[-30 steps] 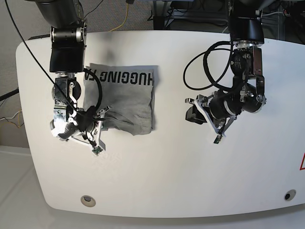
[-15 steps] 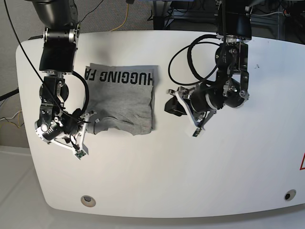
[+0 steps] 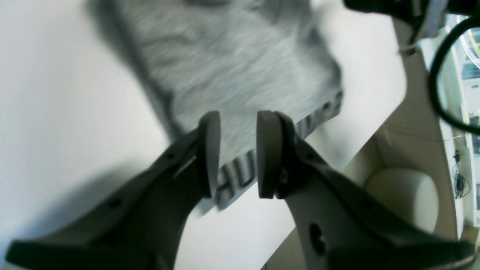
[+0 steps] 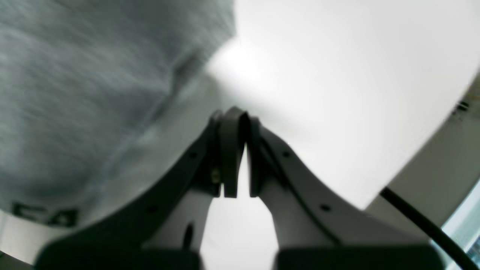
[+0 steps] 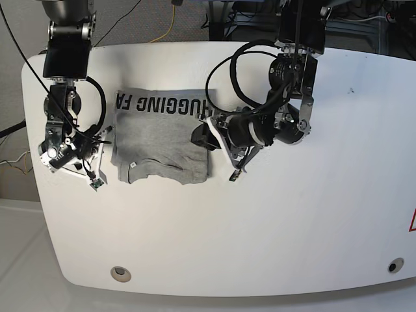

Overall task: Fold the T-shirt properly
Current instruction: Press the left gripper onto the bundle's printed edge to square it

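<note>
Moved since earlier: left hand (image 5: 203, 135) now at the T-shirt's (image 5: 162, 140) lettered edge; right hand (image 5: 97, 151) moved in to the right edge.

Left hand: parted a little, empty, shirt edge just beyond its tips.
Right hand: pressed closed, empty.
T-shirt: folded rectangle, lettering along far edge, near hem rumpled.
Handling, judged: grip all layers at the edge; fold square.
Desk (image 5: 273, 227): white, rounded.
Room: cables, carpet behind.
</note>
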You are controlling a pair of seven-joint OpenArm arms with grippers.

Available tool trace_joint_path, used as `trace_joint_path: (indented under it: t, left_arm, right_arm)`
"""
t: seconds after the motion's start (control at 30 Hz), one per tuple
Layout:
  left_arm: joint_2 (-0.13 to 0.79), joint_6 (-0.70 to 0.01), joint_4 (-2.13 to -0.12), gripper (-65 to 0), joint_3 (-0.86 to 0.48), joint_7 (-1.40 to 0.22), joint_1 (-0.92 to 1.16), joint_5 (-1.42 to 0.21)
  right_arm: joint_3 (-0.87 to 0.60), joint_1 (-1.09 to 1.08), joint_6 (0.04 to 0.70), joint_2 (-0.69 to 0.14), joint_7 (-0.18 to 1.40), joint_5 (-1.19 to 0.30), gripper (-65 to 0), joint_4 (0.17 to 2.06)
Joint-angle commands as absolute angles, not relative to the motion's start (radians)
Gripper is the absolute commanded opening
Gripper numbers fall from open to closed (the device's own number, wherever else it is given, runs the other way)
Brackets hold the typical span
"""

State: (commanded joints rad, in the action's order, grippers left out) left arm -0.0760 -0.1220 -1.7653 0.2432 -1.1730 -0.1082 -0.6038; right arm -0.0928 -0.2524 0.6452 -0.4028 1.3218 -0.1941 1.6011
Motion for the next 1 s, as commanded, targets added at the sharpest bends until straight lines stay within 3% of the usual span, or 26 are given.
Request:
trace_joint_path:
  t: [0.2,0.63,1.0]
  left_arm:
    - [-0.119,-0.122,-1.750,-49.0,0.269,-1.173,-0.105,-0.599]
    - [-0.116,-0.122,-1.721,-49.0,0.297,-1.119,-0.084,-0.599]
    - [-0.111,-0.124,-1.577,-49.0,0.298,-1.033,-0.041,-0.599]
  right_arm:
    - [-0.111,-0.194,0.644,-0.418,1.322,-0.193,-61.1,1.636]
    - [-0.147,-0.134,0.644,-0.407,1.320,-0.193,-61.2,1.633]
    - [-0.145,-0.101,0.641,-0.343,1.294,-0.193,-61.2,1.632]
